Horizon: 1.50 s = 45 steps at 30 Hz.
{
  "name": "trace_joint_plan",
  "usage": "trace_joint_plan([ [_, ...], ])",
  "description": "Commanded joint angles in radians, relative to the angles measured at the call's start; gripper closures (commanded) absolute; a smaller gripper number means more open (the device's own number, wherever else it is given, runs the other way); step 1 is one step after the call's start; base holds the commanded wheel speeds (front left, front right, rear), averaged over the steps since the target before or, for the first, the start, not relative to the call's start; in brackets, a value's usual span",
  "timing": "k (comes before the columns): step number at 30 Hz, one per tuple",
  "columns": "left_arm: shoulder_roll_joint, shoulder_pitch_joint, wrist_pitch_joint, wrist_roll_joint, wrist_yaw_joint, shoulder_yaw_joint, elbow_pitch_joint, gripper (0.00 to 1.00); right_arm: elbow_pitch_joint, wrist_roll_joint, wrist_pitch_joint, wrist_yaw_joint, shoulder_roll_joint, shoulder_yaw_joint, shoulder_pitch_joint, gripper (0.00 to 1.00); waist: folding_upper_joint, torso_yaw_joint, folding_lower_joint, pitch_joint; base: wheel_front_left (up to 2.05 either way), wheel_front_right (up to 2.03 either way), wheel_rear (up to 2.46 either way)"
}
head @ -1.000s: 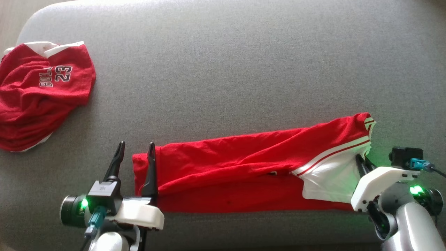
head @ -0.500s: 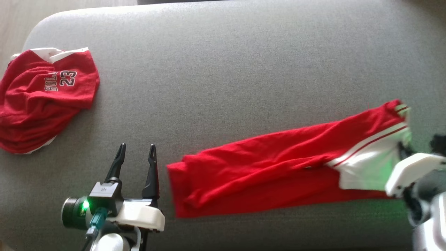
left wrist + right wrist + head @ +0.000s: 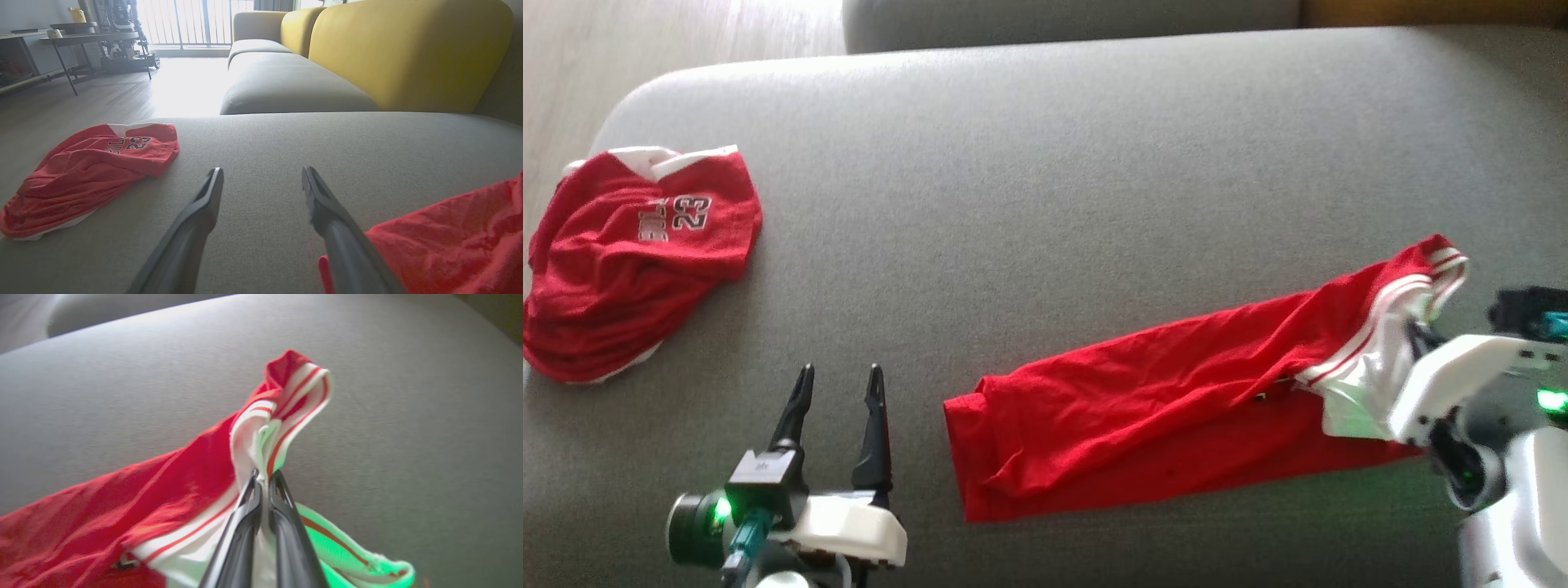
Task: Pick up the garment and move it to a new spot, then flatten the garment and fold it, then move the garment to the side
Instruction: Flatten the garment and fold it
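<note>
Red garment (image 3: 1143,416), at four o'clock on the grey cushion (image 3: 1045,204): just dragged toward three o'clock by the right gripper (image 3: 264,479), jaws clamped on its white-striped end, now clear of the left gripper (image 3: 840,384), jaws apart at seven o'clock; folding step apparently under way.

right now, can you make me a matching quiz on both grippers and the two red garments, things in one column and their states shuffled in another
1 left gripper
2 right gripper
3 numbered jersey
4 long red garment

a crumpled at the left end of the cushion
b open, holding nothing
c shut on a striped cloth end
d laid out long, right end raised

Pairs: 1-b, 2-c, 3-a, 4-d
</note>
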Motion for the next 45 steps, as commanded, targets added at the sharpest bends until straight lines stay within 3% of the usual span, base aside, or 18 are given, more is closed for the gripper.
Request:
trace_joint_plan([
  [1,-0.002,-0.022,-0.012,-0.006,0.007,0.034,-0.029,0.00,-0.062,0.028,0.023,0.000,0.000,0.042,-0.008,1.00,0.0000,-0.016,0.0000,-0.021,0.00,0.00,0.00],
  [10,-0.002,-0.003,-0.012,-0.022,0.019,0.030,-0.028,0.00,-0.319,0.250,0.256,0.000,0.036,0.181,0.086,1.00,0.0000,-0.038,0.0000,-0.062,0.00,0.00,0.00],
  [17,-0.002,0.004,-0.012,-0.029,0.023,0.021,-0.029,0.00,-0.366,0.557,0.267,0.000,0.037,0.291,0.160,1.00,0.0000,-0.020,0.0000,-0.073,0.00,0.00,0.00],
  [25,-0.002,0.010,-0.012,-0.027,0.024,0.016,-0.027,0.00,-0.289,0.763,0.150,0.000,0.037,0.493,0.178,1.00,0.0000,0.014,0.0000,-0.081,0.00,0.00,0.00],
  [45,-0.002,-0.017,-0.012,-0.043,0.027,-0.020,-0.012,0.00,0.043,0.950,-0.121,0.000,0.037,0.800,-0.042,1.00,0.0000,0.135,0.0000,-0.015,0.00,0.00,0.00],
])
